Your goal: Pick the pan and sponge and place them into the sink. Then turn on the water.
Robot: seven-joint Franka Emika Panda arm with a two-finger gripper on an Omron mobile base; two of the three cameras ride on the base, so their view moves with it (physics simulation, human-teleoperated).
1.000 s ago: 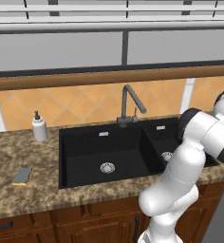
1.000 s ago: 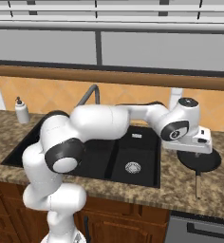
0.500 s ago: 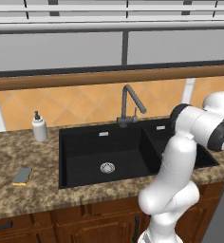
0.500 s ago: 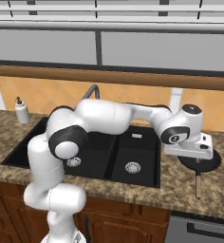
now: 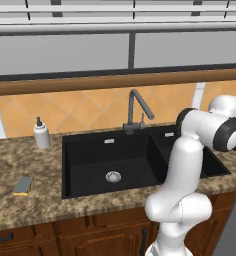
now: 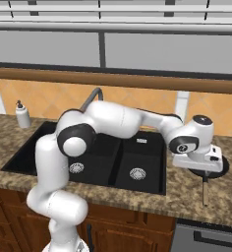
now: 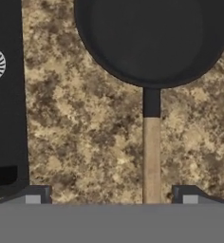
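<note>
- I see my claw (image 7: 111,194) spread wide, holding nothing, its two tips standing either side of the wooden handle without touching it.
- The pan (image 7: 152,40) lies flat on the speckled brown worktop (image 7: 85,133), just right of the sink (image 6: 137,162), handle pointing toward the front edge.
- The sponge (image 5: 24,185) sits on the worktop left of the sink, well apart from the pan.
- A white soap bottle (image 5: 40,134) stands by the tan tiled wall; the dark faucet (image 5: 138,111) rises behind the basins.

Base views flank the sink (image 5: 115,165) (shared); hand view looks straight down, close
</note>
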